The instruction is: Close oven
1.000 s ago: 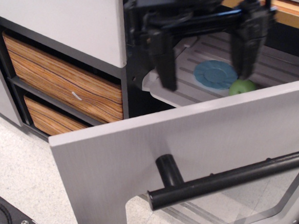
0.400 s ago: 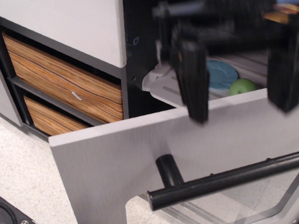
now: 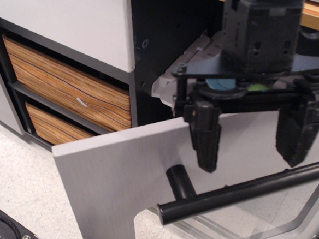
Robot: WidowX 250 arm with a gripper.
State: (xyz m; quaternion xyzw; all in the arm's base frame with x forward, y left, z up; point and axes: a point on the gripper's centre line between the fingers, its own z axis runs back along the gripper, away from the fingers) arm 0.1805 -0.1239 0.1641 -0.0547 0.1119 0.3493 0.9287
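Two wood-grain drawers sit stacked at left, the upper drawer (image 3: 68,88) above the lower drawer (image 3: 52,127), under a white panel (image 3: 63,14). Speckled floor (image 3: 18,181) lies below.

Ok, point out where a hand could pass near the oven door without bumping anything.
Free: the bare brushed oven door panel left of the black bar handle, and the floor below the wood-grain drawers. Crowded: above the handle, where the open end effector hangs.
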